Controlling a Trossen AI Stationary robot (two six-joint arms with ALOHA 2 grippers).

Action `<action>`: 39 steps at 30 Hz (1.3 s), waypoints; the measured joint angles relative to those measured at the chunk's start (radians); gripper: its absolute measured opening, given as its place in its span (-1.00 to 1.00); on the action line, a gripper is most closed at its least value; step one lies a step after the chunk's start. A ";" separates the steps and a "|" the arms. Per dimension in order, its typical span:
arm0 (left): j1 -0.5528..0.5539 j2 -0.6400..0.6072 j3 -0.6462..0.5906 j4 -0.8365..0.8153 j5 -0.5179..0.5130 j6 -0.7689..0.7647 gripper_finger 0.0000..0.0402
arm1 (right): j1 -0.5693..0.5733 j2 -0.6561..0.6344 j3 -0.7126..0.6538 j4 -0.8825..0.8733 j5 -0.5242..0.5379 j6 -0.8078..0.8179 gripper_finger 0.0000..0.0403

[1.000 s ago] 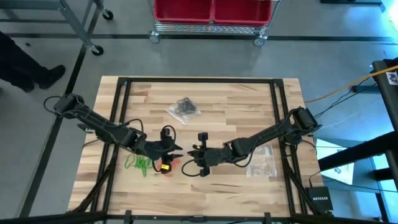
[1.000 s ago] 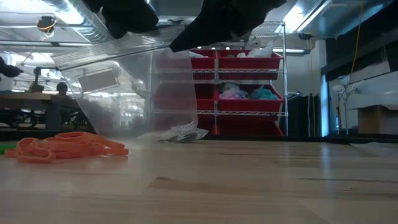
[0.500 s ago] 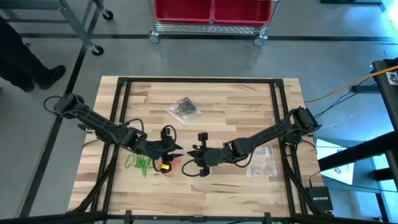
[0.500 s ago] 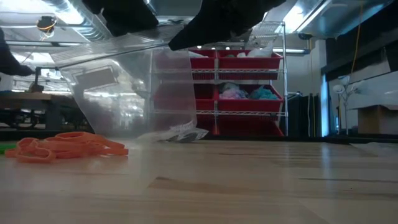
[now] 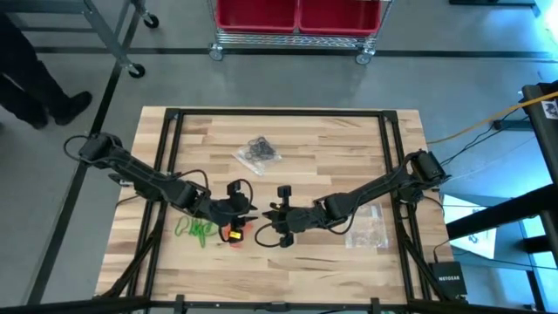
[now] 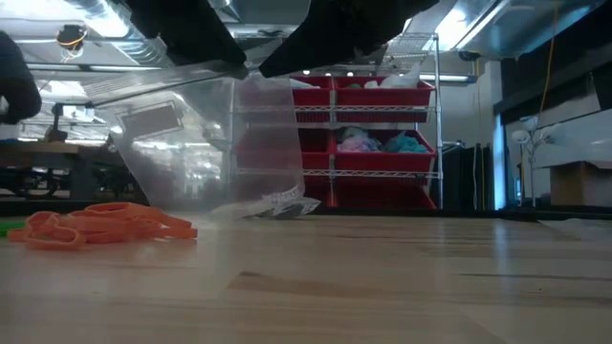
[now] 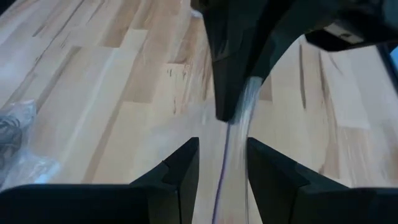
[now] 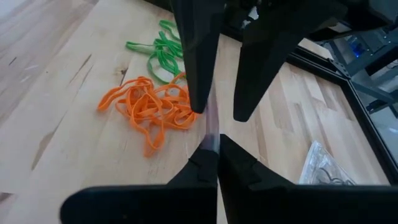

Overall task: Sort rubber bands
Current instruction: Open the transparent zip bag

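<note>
A clear plastic bag (image 6: 191,143) hangs over the table's near middle, its lower end down by the table. My right gripper (image 8: 216,142) is shut on its top edge. My left gripper (image 7: 222,146) is open, one finger on each side of that same edge, facing the right gripper (image 5: 264,218). Orange rubber bands (image 8: 149,106) lie in a loose heap on the wood just below the grippers. Green rubber bands (image 8: 163,53) lie beside them, toward the table's left. In the high view the left gripper (image 5: 247,212) stands above the orange heap (image 5: 235,232). My right gripper pinches the bag's top edge (image 8: 211,127) between its two fingers, slanting down from the table's right. The bag hangs below the fingers, its film slack. My left gripper has the bag's edge (image 7: 239,118) between its open fingers; whether a finger touches the film, I cannot tell.
A clear bag holding black bands (image 5: 258,155) lies toward the far middle. Another clear bag (image 5: 366,231) lies at the near right. Black frame rails (image 5: 167,166) run along the table's sides. Red bins (image 5: 296,13) stand beyond the far edge, and a person (image 5: 26,70) is at the far left.
My left gripper has edged a little toward the table's right and slightly down, closing in on the bag's top edge beside the right gripper. The bag hangs as before. The person beyond the far left corner has shifted.
</note>
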 joint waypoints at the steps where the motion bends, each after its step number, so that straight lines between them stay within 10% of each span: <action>1: 0.000 0.000 0.000 -0.005 -0.003 0.004 -0.39 | 0.000 0.000 0.000 0.000 0.000 0.000 -1.00; 26: 0.001 -0.129 0.000 -0.146 0.056 -0.024 -0.39 | 0.000 0.000 0.000 0.001 -0.014 0.023 -1.00; 39: -0.001 -0.280 0.001 -0.281 0.067 0.025 -0.39 | -0.008 -0.115 0.001 -0.004 -0.265 -0.023 -1.00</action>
